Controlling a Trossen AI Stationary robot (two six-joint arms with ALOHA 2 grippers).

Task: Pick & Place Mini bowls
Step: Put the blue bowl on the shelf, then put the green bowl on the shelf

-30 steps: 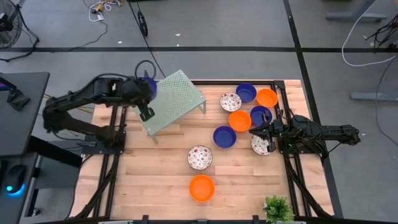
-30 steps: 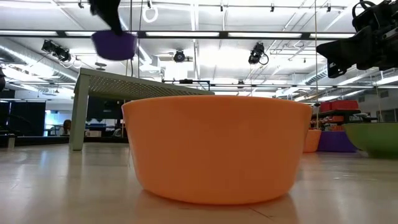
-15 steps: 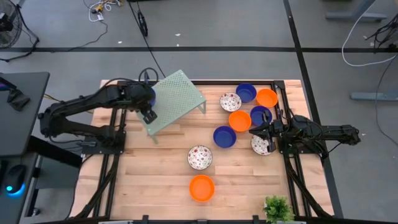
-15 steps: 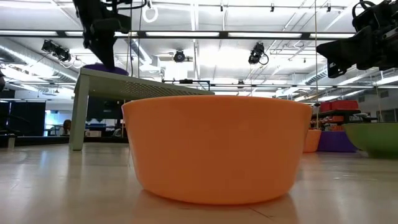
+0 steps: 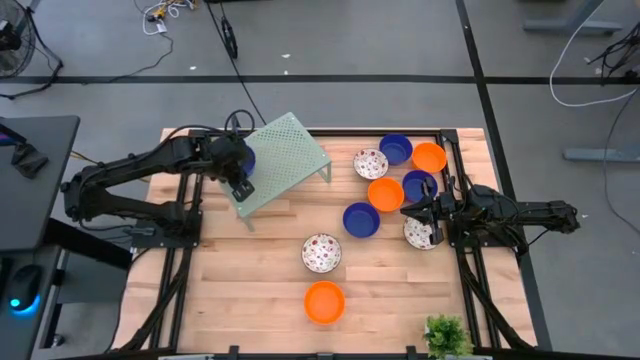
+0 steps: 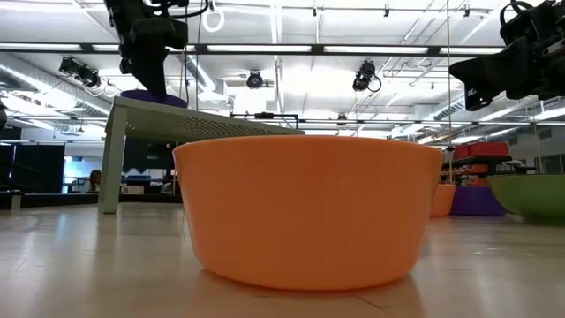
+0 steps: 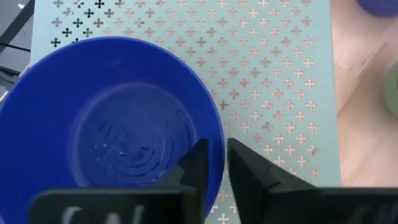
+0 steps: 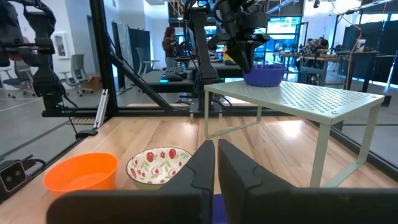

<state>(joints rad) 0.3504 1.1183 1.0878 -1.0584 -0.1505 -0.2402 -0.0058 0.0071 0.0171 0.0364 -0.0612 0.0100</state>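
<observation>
A pale green perforated rack (image 5: 292,152) stands on its legs at the table's far left. On its top rests a blue mini bowl (image 7: 124,137), sitting upright on its base near the rack's left edge (image 6: 146,94). My left gripper (image 7: 214,168) is above it, opening around its rim. Several other mini bowls, blue, orange and speckled, sit on the wood to the right, such as the blue one (image 5: 360,219) and the speckled one (image 5: 420,233). My right gripper (image 8: 216,162) hovers shut over that group at the table's right (image 5: 408,210), touching nothing. My left gripper is letting go of the blue bowl's rim (image 7: 219,144), with one finger (image 7: 194,163) inside the bowl and the other (image 7: 249,177) outside. The fingers come from above, pointing down. The bowl stands upright with its base on the rack's top.
A speckled bowl (image 5: 321,253) and an orange bowl (image 5: 324,301) sit toward the near edge; the orange one fills the low view (image 6: 309,212). A small plant (image 5: 447,335) stands at the near right corner. Bare wood lies at the near left.
My left gripper has come down and toward the near edge, over the rack, carrying the blue bowl from hanging in the air onto the rack's top. The gripper is still moving slightly as it opens.
</observation>
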